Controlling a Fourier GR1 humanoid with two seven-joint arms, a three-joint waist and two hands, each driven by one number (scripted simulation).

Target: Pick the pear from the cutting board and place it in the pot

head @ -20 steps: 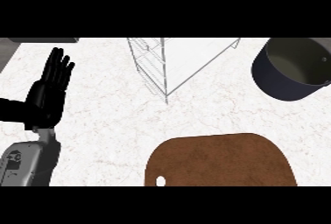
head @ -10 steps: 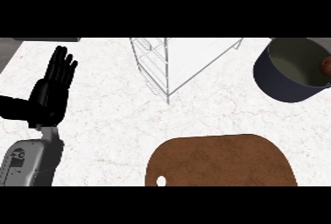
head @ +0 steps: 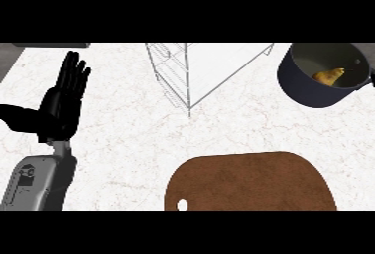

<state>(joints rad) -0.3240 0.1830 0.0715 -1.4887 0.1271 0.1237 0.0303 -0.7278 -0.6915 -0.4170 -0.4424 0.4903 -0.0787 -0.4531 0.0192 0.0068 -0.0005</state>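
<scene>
One pear (head: 329,76) lies inside the pot (head: 307,92), upper right. The left hand (head: 60,104), fingers straight and holding nothing, rests far left; the right hand is unseen.

My bench (head: 132,149) is white marble with faint reddish veins. The cutting board (head: 253,183) is mottled brown. The pot (head: 322,74) is dark blue-grey, I think; the pear (head: 328,75) inside is yellow-orange. My left hand (head: 58,106) is black, the forearm (head: 36,181) grey.

Matt brown wooden cutting board (head: 253,181) at lower right, white veined marble-look counter (head: 124,134), thin wire metal rack (head: 194,69), dark matt metal pot (head: 322,74) upper right.
</scene>
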